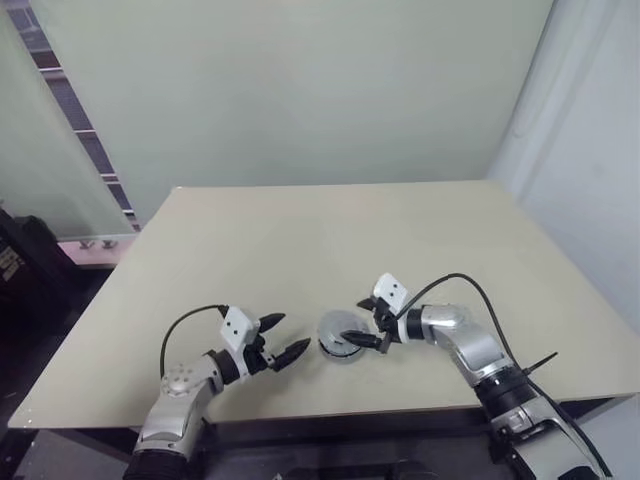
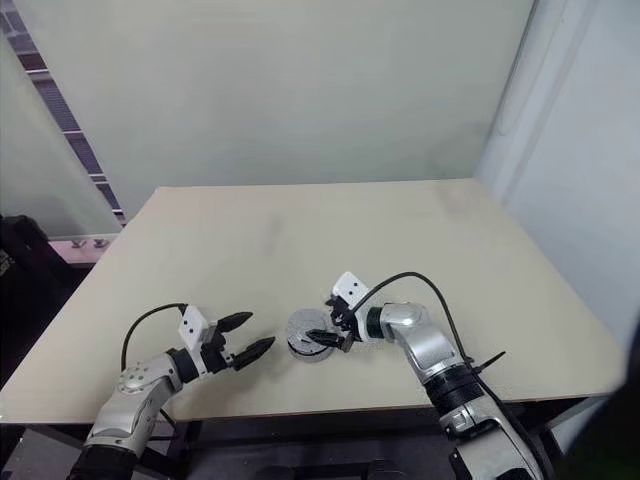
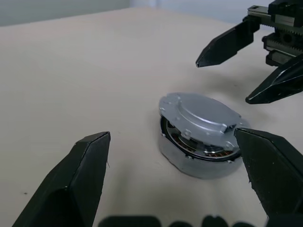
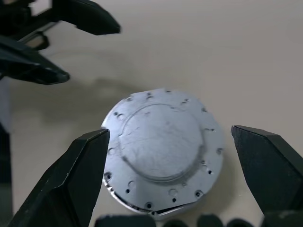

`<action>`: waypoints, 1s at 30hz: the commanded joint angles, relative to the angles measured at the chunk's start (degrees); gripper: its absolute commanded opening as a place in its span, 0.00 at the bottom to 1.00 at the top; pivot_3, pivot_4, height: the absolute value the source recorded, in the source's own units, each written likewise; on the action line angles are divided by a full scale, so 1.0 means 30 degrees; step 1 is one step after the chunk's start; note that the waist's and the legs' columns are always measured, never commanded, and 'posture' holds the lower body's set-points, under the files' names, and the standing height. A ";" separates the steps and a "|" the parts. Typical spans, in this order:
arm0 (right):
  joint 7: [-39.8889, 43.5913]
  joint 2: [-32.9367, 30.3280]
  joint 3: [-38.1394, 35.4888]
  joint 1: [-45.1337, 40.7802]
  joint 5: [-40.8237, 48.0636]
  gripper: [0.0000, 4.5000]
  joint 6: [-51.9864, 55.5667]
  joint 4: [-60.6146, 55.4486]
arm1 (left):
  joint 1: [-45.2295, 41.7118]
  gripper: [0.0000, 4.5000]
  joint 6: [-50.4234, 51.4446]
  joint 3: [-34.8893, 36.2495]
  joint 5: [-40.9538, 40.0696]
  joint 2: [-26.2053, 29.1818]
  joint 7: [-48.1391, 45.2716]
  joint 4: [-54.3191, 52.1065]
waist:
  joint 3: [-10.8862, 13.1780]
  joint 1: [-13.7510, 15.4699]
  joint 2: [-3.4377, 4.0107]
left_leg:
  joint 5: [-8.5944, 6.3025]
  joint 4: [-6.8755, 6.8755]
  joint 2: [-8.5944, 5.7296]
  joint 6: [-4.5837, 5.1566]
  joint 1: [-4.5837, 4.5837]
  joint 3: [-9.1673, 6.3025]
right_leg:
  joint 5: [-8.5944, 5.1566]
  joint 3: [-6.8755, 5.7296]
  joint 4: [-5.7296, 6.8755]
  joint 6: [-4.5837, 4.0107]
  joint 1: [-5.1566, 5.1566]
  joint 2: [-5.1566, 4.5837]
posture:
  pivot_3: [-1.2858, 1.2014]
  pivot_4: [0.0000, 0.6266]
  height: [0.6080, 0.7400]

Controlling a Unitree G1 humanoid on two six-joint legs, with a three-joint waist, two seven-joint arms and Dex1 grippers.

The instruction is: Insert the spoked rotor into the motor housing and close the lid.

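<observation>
The motor housing (image 3: 199, 164) sits near the table's front edge, between my two grippers. The lid (image 3: 201, 111) lies over it, plain grey side up, tilted a little. A gap on one side shows the copper windings (image 3: 208, 152). The spoked rotor is hidden. My left gripper (image 1: 295, 331) is open, a short way to the left of the housing (image 1: 340, 345) and pointing at it. On the housing's right, my right gripper (image 1: 356, 320) is open, angled down over the lid (image 4: 163, 142), with nothing between its fingers.
The beige table (image 1: 330, 240) stretches bare behind the housing, and its front edge is close below the grippers. A pale wall stands at the back. Dark equipment (image 1: 25, 260) is off the table's left side.
</observation>
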 commanded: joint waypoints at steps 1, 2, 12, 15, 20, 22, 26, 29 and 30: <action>0.1272 0.0057 -0.0103 -0.0975 0.0122 1.00 -0.1430 0.1033 | -0.0068 0.91 0.0496 0.0128 -0.0627 0.0210 -0.0363 -0.1165 | 0.0000 0.0000 0.0001 | 0.0000 0.0002 0.0000 0.0000 0.0000 0.0001 | 0.0001 0.0004 0.0004 0.0000 -0.0001 0.0000 | 0.52 0.00 1.00; 0.1476 0.0144 -0.0134 -0.1132 0.0072 1.00 -0.1838 0.1500 | -0.0004 0.87 0.0710 0.0134 -0.0725 0.0238 -0.0438 -0.1312 | 0.0000 0.0002 0.0000 | 0.0000 0.0005 0.0000 0.0000 0.0000 0.0001 | 0.0002 0.0004 0.0010 -0.0001 -0.0001 0.0001 | 0.52 0.00 1.00; 0.2142 0.1147 -0.0046 -0.2543 -0.0688 1.00 -0.3598 0.4995 | 0.0506 0.06 0.1397 0.0347 -0.0825 0.0471 -0.0443 -0.2269 | 0.0000 -0.0003 0.0003 | 0.0001 0.0024 0.0002 -0.0002 0.0015 -0.0001 | 0.0011 0.0015 0.0064 -0.0016 -0.0005 0.0012 | 0.52 0.00 1.00; 0.2142 0.1417 0.0045 -0.2874 -0.1113 1.00 -0.4195 0.6046 | 0.0673 0.01 0.1544 0.0419 -0.0826 0.0557 -0.0370 -0.2553 | -0.0001 0.0004 0.0004 | 0.0001 0.0027 0.0004 -0.0003 0.0020 -0.0001 | 0.0013 0.0016 0.0069 -0.0018 -0.0005 0.0015 | 0.52 0.00 1.00; 0.2132 0.1828 0.0216 -0.3114 -0.1796 1.00 -0.4951 0.7269 | 0.0904 0.01 0.1718 0.0495 -0.0845 0.0676 -0.0215 -0.2961 | -0.0001 -0.0002 0.0006 | 0.0001 0.0043 0.0001 -0.0004 0.0019 0.0002 | 0.0016 0.0026 0.0084 -0.0021 -0.0005 0.0016 | 0.52 0.00 1.00; 0.2038 0.1975 0.0174 -0.3233 -0.2000 1.00 -0.5110 0.7689 | 0.0968 0.01 0.1783 0.0510 -0.0850 0.0706 -0.0155 -0.3102 | -0.0001 -0.0003 0.0007 | 0.0001 0.0048 0.0001 -0.0004 0.0021 0.0003 | 0.0017 0.0029 0.0099 -0.0022 -0.0008 0.0017 | 0.52 0.00 1.00; 0.1921 0.2194 0.0049 -0.3399 -0.2252 1.00 -0.5263 0.8220 | 0.1036 0.01 0.1884 0.0544 -0.0844 0.0749 -0.0088 -0.3298 | -0.0001 -0.0004 0.0007 | 0.0000 0.0073 -0.0002 -0.0006 0.0032 0.0008 | 0.0012 0.0038 0.0181 -0.0026 -0.0020 0.0019 | 0.52 0.00 1.00; 0.1888 0.2317 -0.0055 -0.3458 -0.2293 0.86 -0.5123 0.8406 | 0.1035 0.00 0.1926 0.0538 -0.0828 0.0757 -0.0051 -0.3371 | 0.0000 -0.0004 0.0008 | 0.0004 0.0101 0.0003 -0.0009 0.0043 0.0006 | -0.0002 0.0041 0.0233 -0.0050 -0.0025 0.0028 | 0.52 0.00 1.00; 0.1882 0.2347 -0.0083 -0.3461 -0.2326 0.79 -0.5091 0.8421 | 0.1040 0.00 0.1925 0.0535 -0.0822 0.0763 -0.0046 -0.3383 | 0.0000 -0.0008 0.0008 | 0.0005 0.0110 0.0004 -0.0011 0.0046 0.0003 | -0.0004 0.0041 0.0243 -0.0053 -0.0024 0.0031 | 0.52 0.00 1.00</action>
